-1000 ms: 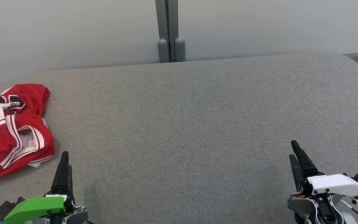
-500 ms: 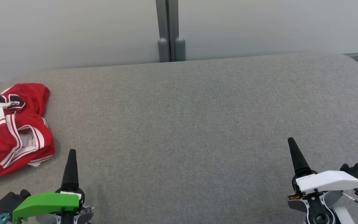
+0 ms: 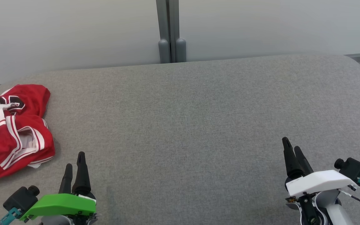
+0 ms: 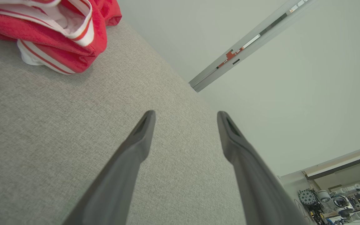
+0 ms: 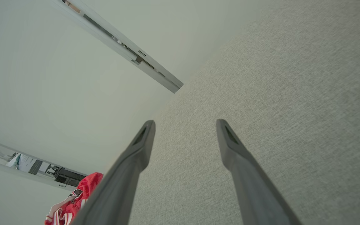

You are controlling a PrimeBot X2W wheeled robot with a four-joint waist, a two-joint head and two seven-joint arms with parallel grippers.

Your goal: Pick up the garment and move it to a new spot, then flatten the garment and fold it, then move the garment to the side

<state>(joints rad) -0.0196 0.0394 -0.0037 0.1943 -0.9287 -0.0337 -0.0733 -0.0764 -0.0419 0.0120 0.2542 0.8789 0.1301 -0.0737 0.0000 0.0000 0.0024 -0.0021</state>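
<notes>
The garment (image 3: pixel 11 131) is a crumpled red jersey with white and dark trim, heaped at the far left of the grey padded surface (image 3: pixel 183 125). In the left wrist view the garment (image 4: pixel 58 31) sits at the top left, and in the right wrist view the garment (image 5: pixel 73 200) peeks in at the bottom left. My left gripper (image 3: pixel 74 160) hovers near the front edge, just right of and nearer than the jersey, open and empty. My right gripper (image 3: pixel 292 146) stands open and empty at the front right, far from the cloth.
A pale wall with a grey vertical post (image 3: pixel 170 31) runs behind the surface. The surface's rounded corners fall away at the far left and far right. A cluttered room corner (image 4: pixel 339 200) shows in the left wrist view.
Both wrists have rolled, so each gripper's two fingers now show side by side. The left gripper has drifted right and the right gripper slightly left. The jersey has not moved.
</notes>
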